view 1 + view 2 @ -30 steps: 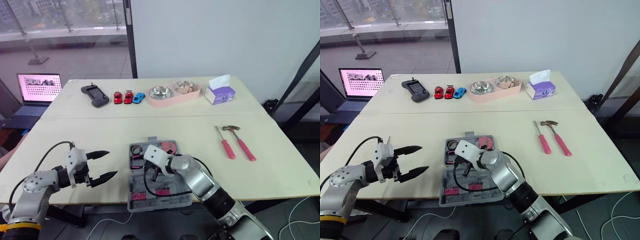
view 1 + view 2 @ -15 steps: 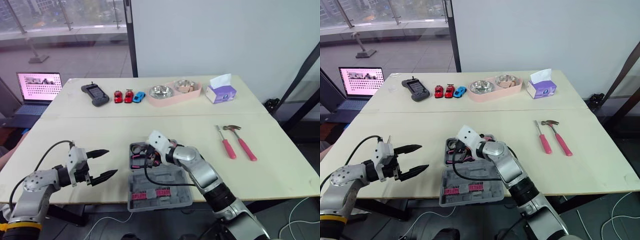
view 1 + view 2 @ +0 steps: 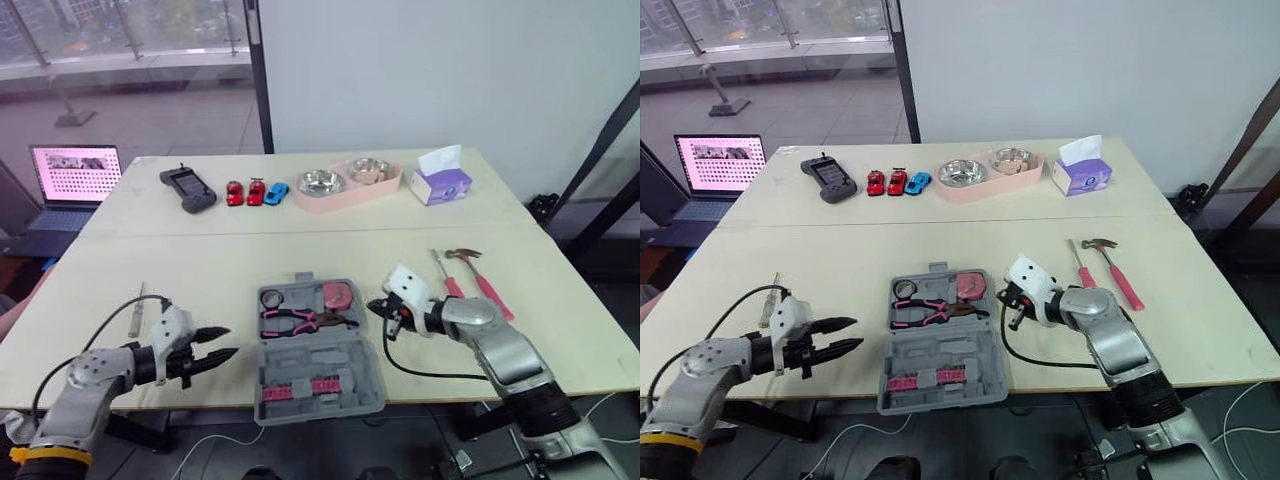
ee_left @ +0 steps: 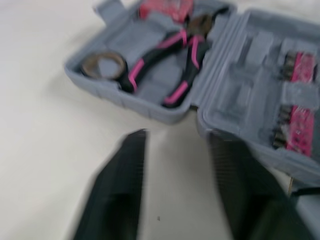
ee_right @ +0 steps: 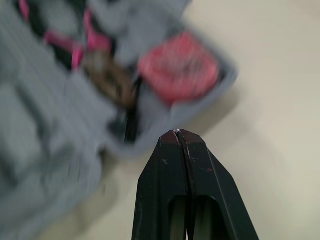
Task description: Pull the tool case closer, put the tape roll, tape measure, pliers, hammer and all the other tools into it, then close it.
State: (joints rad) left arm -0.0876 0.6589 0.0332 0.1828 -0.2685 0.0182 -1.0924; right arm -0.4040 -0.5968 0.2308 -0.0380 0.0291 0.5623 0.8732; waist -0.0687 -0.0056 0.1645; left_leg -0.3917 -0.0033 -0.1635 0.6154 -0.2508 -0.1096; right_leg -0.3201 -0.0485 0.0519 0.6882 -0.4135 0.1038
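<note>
We record, on the pale table (image 3: pixel 200 265):

1. tool case (image 3: pixel 345 352): grey, lying open at the middle of the near edge, with its lid half reaching that edge. A pink bit strip (image 3: pixel 300 388) sits in the lid.
2. tape roll (image 3: pixel 270 297): in the far-left compartment of the case.
3. pliers (image 3: pixel 300 319): pink and black handles, lying across the middle of the tray half.
4. tape measure (image 3: pixel 340 295): pink, in the far-right compartment, next to the pliers' head.
5. hammer (image 3: pixel 1112 270): pink handle, lying on the table toward the right edge, outside the case.
6. screwdriver (image 3: pixel 1081 270): pink handle, just beside the hammer on its left and roughly parallel to it (we cannot tell whether the two touch).
7. right gripper (image 5: pixel 176 132): fingers pressed together and holding nothing, tips just beside the right wall of the case near the tape measure.
8. left gripper (image 3: pixel 228 342): fingers narrowly parted and empty, at the near edge left of the case, pointing toward it.
9. Along the far edge, from left to right: handheld controller (image 3: pixel 188 190), three toy cars (image 3: pixel 256 193), pink double bowl (image 3: pixel 348 181), tissue box (image 3: pixel 440 185).
10. laptop (image 3: pixel 75 170): screen lit, beyond the far-left corner
</note>
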